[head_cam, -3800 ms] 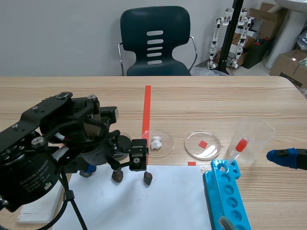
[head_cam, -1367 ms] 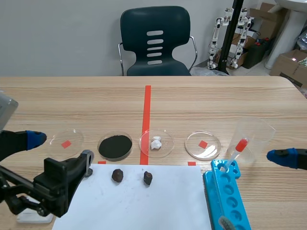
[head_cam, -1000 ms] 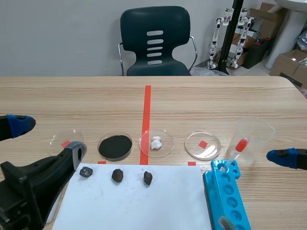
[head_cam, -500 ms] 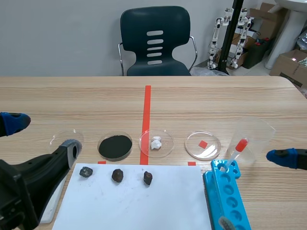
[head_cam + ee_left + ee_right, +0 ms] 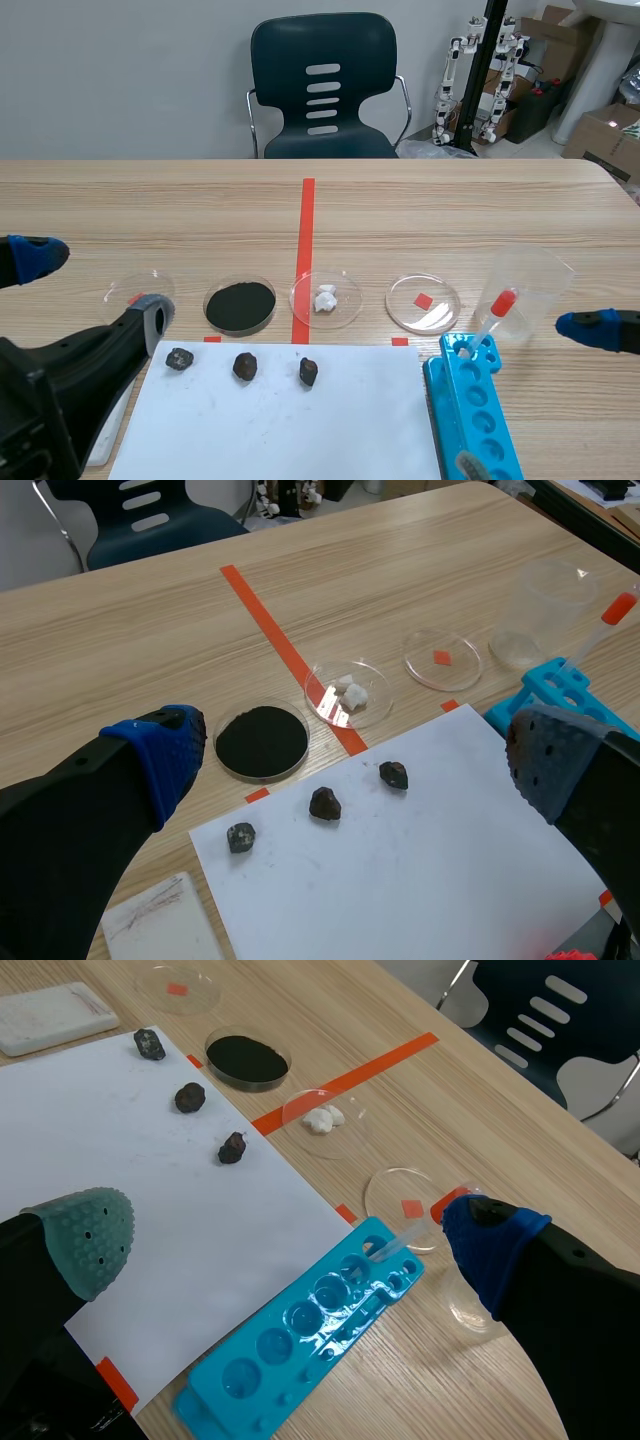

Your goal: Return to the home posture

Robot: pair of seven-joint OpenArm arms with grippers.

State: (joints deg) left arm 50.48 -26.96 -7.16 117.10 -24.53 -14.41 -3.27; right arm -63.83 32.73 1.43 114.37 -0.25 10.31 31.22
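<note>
**Both arms look about parked, but mind the glassware**

The left end effector [image 5: 92,283] sits low at about 8 o'clock in the scene view, fingers spread wide with nothing between them. The right end effector [image 5: 288,1240] is spread and empty too. From the scene view only its fingertips poke in, the blue one at around 3 o'clock. My guess is the home posture is reached, or close to it.

What could bite: the left one's grey fingertip [image 5: 150,310] hangs just beside the clear dish [image 5: 120,285], with the nearest rock [image 5: 180,358] at its 4 o'clock on the paper [image 5: 290,420]. A low sideways swing could clip either. On the right, the plastic cup [image 5: 530,280] stands near the blue fingertip, at its 10 o'clock. It looks light enough to tip over on the desk [image 5: 400,200].
</note>
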